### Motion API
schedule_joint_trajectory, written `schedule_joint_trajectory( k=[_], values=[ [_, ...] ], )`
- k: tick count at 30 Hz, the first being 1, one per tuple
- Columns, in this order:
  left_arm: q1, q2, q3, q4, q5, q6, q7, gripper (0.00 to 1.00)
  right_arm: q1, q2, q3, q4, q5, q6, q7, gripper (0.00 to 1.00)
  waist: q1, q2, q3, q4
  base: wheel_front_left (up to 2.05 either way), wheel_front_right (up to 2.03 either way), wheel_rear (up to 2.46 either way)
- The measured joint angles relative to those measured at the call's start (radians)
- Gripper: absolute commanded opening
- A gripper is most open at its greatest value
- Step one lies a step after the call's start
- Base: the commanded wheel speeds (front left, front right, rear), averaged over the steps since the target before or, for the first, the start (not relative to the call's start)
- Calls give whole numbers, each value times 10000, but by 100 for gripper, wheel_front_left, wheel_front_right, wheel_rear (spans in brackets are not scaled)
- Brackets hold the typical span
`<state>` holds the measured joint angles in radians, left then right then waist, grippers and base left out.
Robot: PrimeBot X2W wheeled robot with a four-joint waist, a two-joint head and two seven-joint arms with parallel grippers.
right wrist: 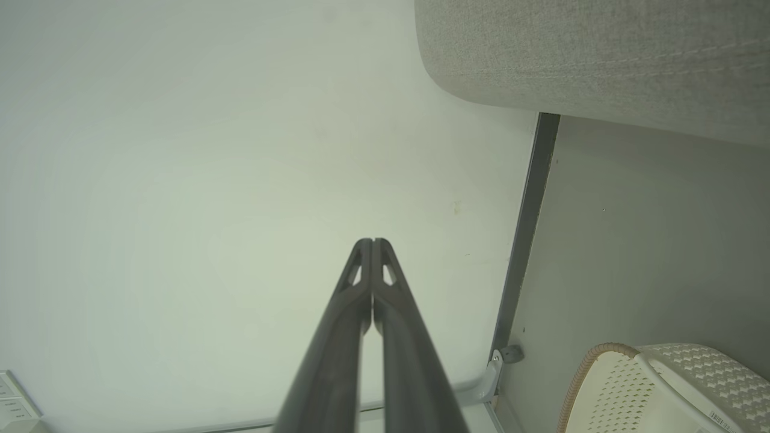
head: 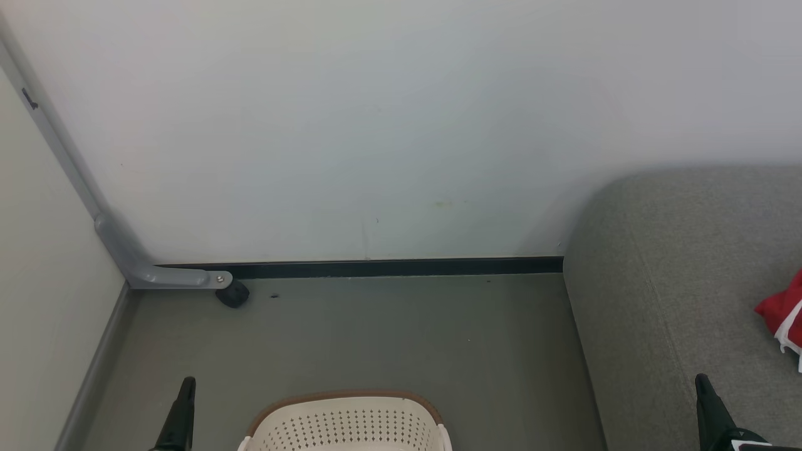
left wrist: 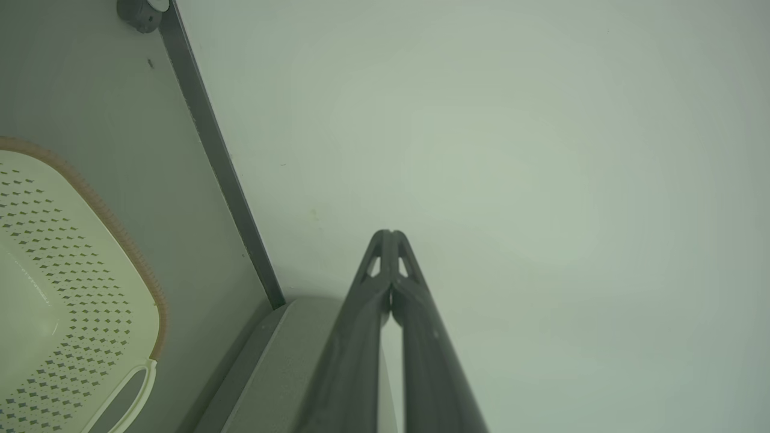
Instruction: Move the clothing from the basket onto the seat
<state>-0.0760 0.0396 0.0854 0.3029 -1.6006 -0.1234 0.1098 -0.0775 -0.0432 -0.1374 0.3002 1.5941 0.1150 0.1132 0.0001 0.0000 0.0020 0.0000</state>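
The cream-white basket (head: 344, 423) with a brown rim sits on the floor at the bottom centre of the head view; the stretch of its inside that shows holds no fabric. It is also in the left wrist view as the basket (left wrist: 66, 288) and in the right wrist view as the basket (right wrist: 662, 385). A piece of red and white clothing (head: 784, 313) lies on the grey seat (head: 677, 282) at the right edge. My left gripper (head: 187, 383) is shut, left of the basket. My right gripper (head: 702, 379) is shut, over the seat's front. Both point at the wall with nothing in them.
A white wall (head: 376, 125) stands close ahead with a dark baseboard (head: 388, 267). A grey metal bracket with a black caster (head: 233, 293) sits in the left corner. Grey floor (head: 376, 338) lies between wall, basket and seat.
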Motion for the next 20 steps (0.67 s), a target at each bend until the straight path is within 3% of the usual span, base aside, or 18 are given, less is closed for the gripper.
schedule_joint_trajectory(
  k=[20],
  values=[
    [0, -2, 0, -4, 0, 0, 0, 0, 0, 0, 0, 0, 0, 0, 0, 0, 0, 0, 0, 0, 0, 0, 0]
  ],
)
